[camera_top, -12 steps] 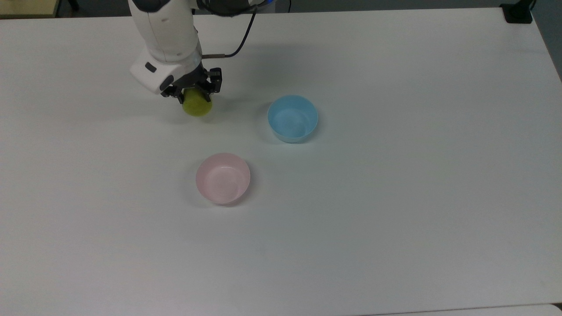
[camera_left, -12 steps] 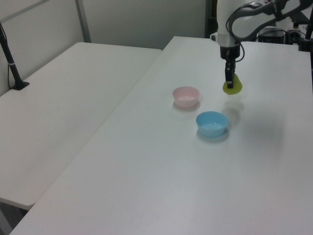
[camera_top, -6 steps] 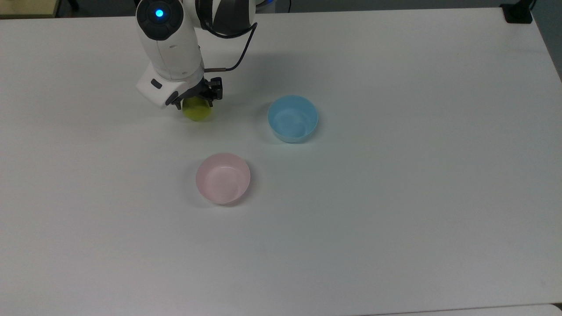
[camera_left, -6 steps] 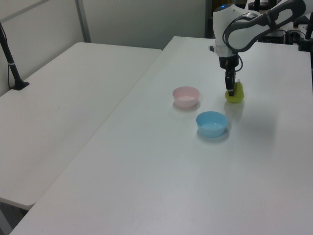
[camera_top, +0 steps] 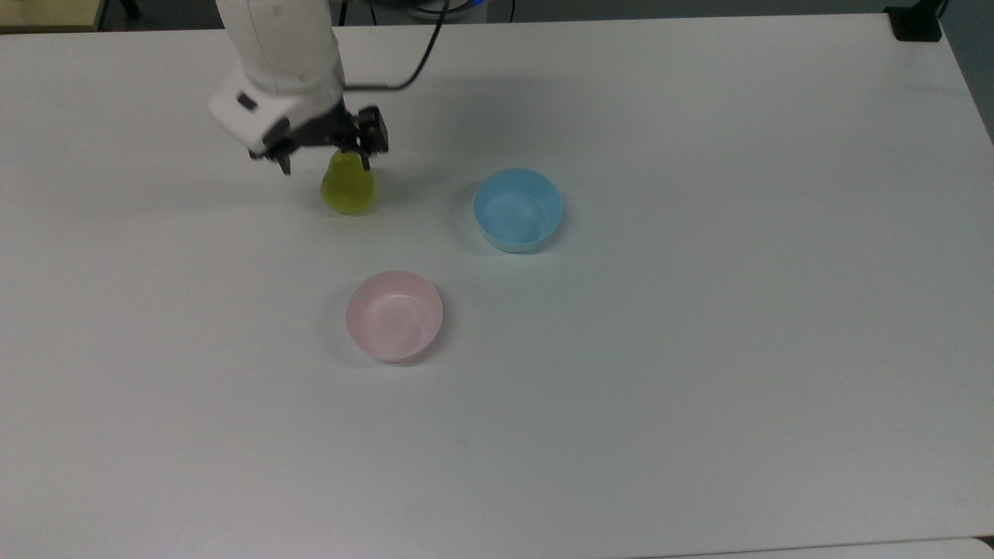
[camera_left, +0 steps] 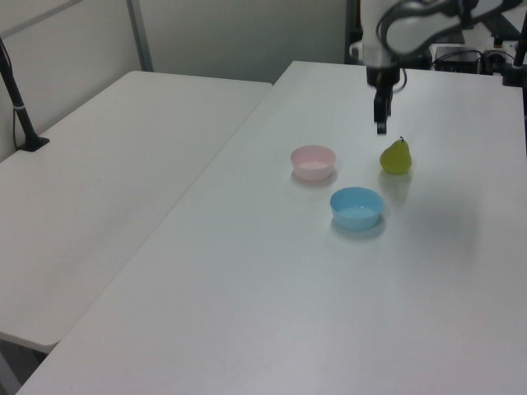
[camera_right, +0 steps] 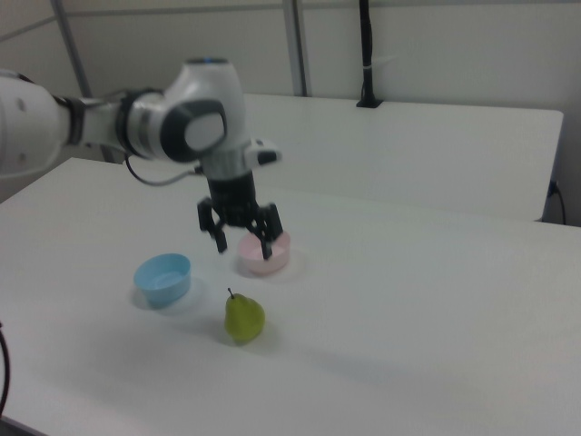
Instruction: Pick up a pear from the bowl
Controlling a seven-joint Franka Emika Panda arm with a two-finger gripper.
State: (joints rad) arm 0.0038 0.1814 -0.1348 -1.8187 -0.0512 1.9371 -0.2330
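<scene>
Jaws (camera_right: pixel 243 239) spread wide, released, holding nothing. In the right view both fingers (camera_right: pixel 270 247) hang apart in the air above the surface, with clear space between fingertips and everything below. Top view has the jaws (camera_top: pixel 324 157) just over the pear's narrow end; left view shows the jaws (camera_left: pixel 380 125) raised, no contact.

Pear (camera_right: pixel 243 317) stands upright on the white surface (camera_top: pixel 699 349), stem up, directly below the jaws and a bit toward the camera in the right view. It is out of the bowl, on bare surface. Same in the top view, pear (camera_top: pixel 349 185), and the left view, pear (camera_left: pixel 396 157).

Pink bowl (camera_top: pixel 394 315) sits well apart from the jaws, toward the top view's lower edge and slightly to the top view's right; nothing inside it. In the right view the pink bowl (camera_right: pixel 264 255) lies behind the jaws, partly covered by the fingers. Left view: pink bowl (camera_left: pixel 314 162) on the left view's left of the pear.

Light blue bowl (camera_top: pixel 518 210) lies off to the top view's right of the jaws, apart from the pear, also with nothing in it. Blue bowl (camera_right: pixel 163 278), blue bowl (camera_left: pixel 357 207).

Nothing stands between jaws and pear.

A second white table (camera_left: pixel 107 164) adjoins on the left view's left, with a black post (camera_left: pixel 16 99) clamped on it. Pale partition walls (camera_right: pixel 436 45) behind.
</scene>
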